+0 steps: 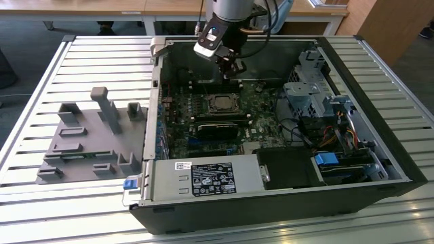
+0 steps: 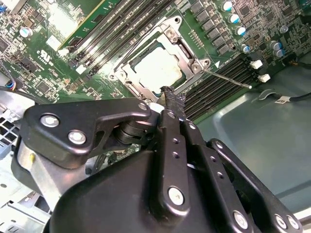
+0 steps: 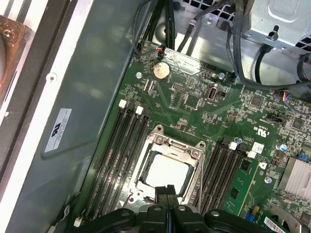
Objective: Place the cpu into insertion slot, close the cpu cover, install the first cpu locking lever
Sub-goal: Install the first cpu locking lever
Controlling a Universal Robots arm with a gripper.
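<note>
Matt silver metal cpu (image 3: 166, 171); shiny bare-metal cpu cover (image 3: 160, 141).

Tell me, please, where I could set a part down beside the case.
The table is bare around the grey fixture, on the exterior view's left of the case. Inside the case it is crowded, with the gripper near the cpu.

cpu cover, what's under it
The silver top of the cpu shows through the cut-out of the cpu cover. The frame covers the chip's edges, the chip hides the insertion slot, and the shut tool blocks one side.
</note>
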